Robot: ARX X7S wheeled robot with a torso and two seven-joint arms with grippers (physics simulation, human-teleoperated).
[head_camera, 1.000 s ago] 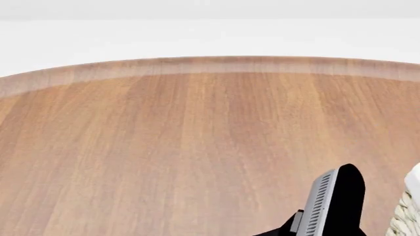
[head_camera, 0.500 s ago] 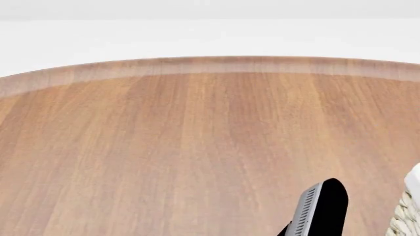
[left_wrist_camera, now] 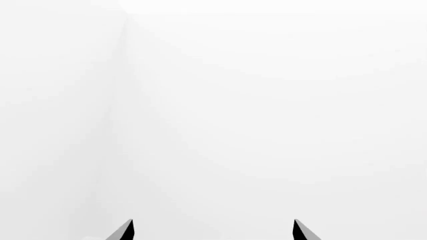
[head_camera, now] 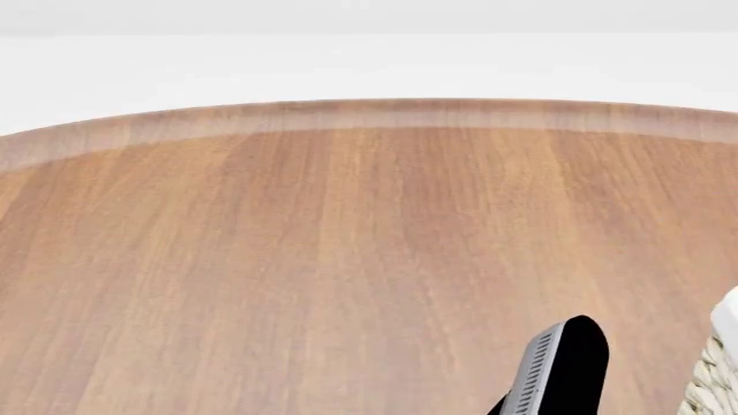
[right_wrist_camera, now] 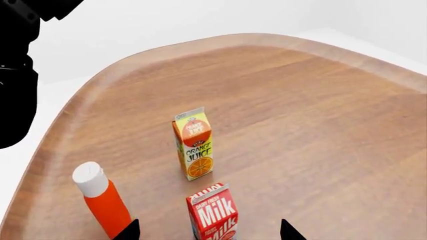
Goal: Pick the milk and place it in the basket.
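Observation:
The milk (right_wrist_camera: 213, 214), a small carton with a red top and white "Milk" lettering, stands upright on the wooden table (right_wrist_camera: 320, 125). In the right wrist view it sits between the two fingertips of my right gripper (right_wrist_camera: 209, 231), which is open, with a gap on either side of the carton. Only a corner of the basket (head_camera: 715, 373) shows, woven with a white liner, at the right edge of the head view. A black and grey part of my right arm (head_camera: 563, 367) is just left of it. My left gripper (left_wrist_camera: 212, 231) is open on nothing, facing a blank white background.
An orange juice carton (right_wrist_camera: 193, 145) stands upright just beyond the milk. An orange-red bottle with a white cap (right_wrist_camera: 100, 200) stands beside the milk, close to one fingertip. The table's raised rounded rim (right_wrist_camera: 80, 100) curves behind them. A black robot part (right_wrist_camera: 17, 70) is at that view's edge.
In the head view my right arm has sunk lower and shifted slightly left since a second ago. It has held still over the last half second.

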